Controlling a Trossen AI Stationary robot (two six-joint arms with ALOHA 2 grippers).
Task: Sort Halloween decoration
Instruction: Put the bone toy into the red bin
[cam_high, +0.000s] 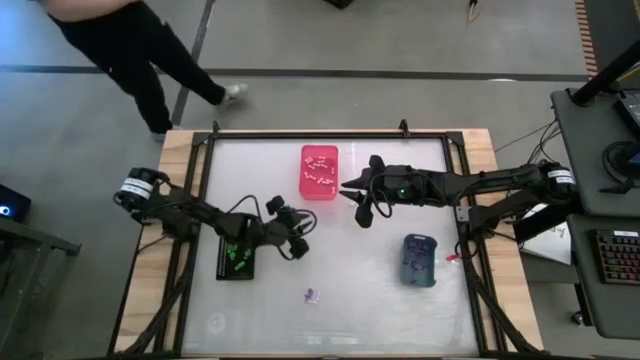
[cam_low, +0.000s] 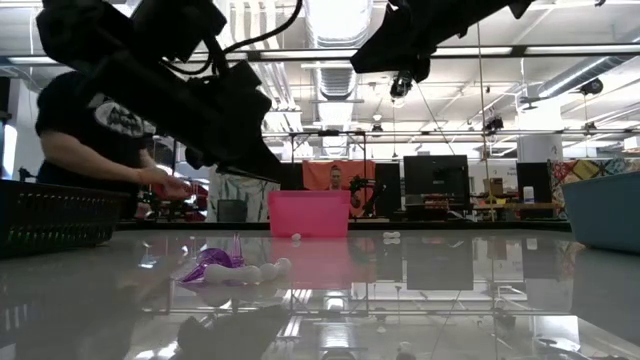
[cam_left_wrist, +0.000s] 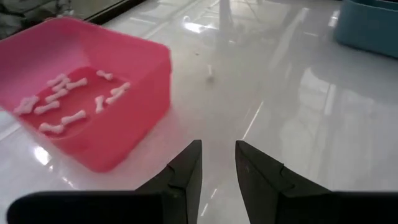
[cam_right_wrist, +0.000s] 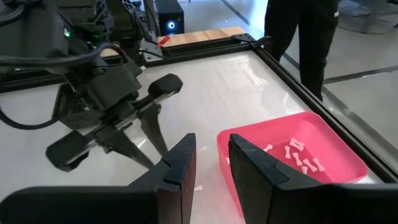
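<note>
The Halloween decoration is sorted by colour. White bone pieces (cam_left_wrist: 62, 106) lie in the pink bin (cam_high: 319, 170), green pieces in the black bin (cam_high: 237, 260), and purple ones in the grey-blue bin (cam_high: 420, 259). On the table's near middle, a purple piece (cam_high: 311, 295) lies loose beside white pieces (cam_low: 268, 270). A tiny white piece (cam_left_wrist: 210, 73) rests on the table right of the pink bin. My left gripper (cam_high: 300, 232) hovers open right of the black bin. My right gripper (cam_high: 357, 203) hangs open, high, right of the pink bin. Neither has anything between its fingers.
A person (cam_high: 140, 50) stands beyond the table's far left corner, hands near the table's edge in the low view (cam_low: 165, 185). A raised frame (cam_high: 200, 200) borders the glossy white table. Bare surface lies between the three bins.
</note>
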